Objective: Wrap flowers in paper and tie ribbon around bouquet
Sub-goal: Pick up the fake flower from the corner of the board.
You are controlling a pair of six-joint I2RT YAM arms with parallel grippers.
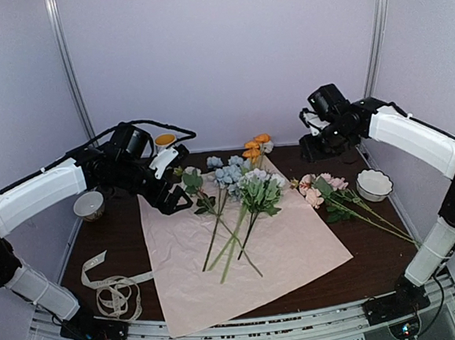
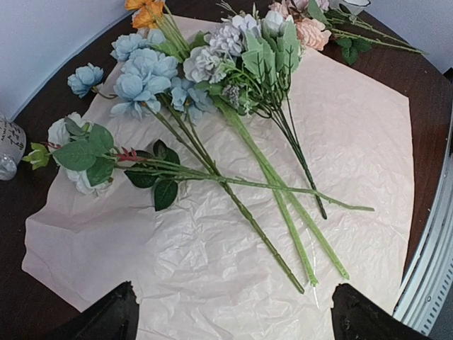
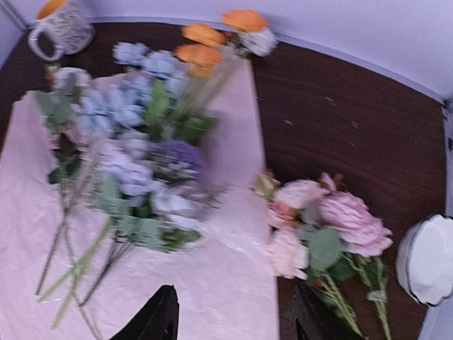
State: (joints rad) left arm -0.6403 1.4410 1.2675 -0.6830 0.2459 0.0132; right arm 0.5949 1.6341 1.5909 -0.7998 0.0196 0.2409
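- The ribbon (image 1: 111, 292) is left in loose loops on the desk (image 1: 390, 236), well apart from the blooms; nothing is tied. Its print is too faint to be read.
- The left tool (image 1: 175, 204) is held released and empty above the paper's left edge.
- Dark script is seen on the mug (image 2: 8, 145) at the back, but it cannot be read.
- The paper (image 1: 289, 252) is spread flat and unrolled, so wrapping is judged not begun.
- Most of the flowers (image 1: 237, 186) are laid across the paper, blooms to the far edge and stems crossing toward the near side.
- A pink sprig (image 1: 323, 186) is left on the bare desk just beside the paper's right edge; it is judged to need adding.
- The right tool (image 3: 233, 322) is moving, part open, over that sprig, with nothing grasped.
- No bouquet is formed yet.
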